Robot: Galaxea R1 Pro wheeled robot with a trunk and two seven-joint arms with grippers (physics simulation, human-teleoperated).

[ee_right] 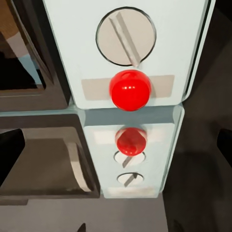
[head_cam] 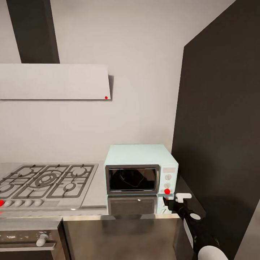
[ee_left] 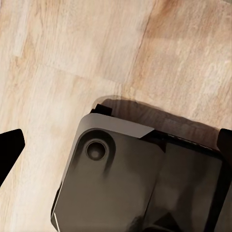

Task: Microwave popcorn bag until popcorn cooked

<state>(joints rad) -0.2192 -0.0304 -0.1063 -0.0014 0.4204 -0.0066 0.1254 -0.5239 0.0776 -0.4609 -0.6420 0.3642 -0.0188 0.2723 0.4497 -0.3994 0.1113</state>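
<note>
I take this to be the heating step: the door of the microwave (head_cam: 141, 169) looks shut, and my right hand (head_cam: 172, 199) is up at its control panel, just in front of the red button (ee_right: 129, 90) that sits below the lower knob (ee_right: 126, 36). In my right wrist view the button is dead ahead, doubled by its reflection in the glossy worktop (head_cam: 119, 231), with my dark fingertips (ee_right: 9, 154) far out at either edge, so that hand is spread wide and holding nothing. The next move, as I judge it, calls for a short, straight push onto the button, kept level so I don't slide off onto the knob or scrape the worktop. What I cannot settle is the popcorn bag: through the dark glass I see only faint curved lines, possibly the bag, possibly just reflections. My left hand (ee_left: 116, 140) hangs low over the wood floor (ee_left: 63, 53) beside the robot's base (ee_left: 130, 179); only slivers of its fingers show, set wide apart, nothing between them.
</note>
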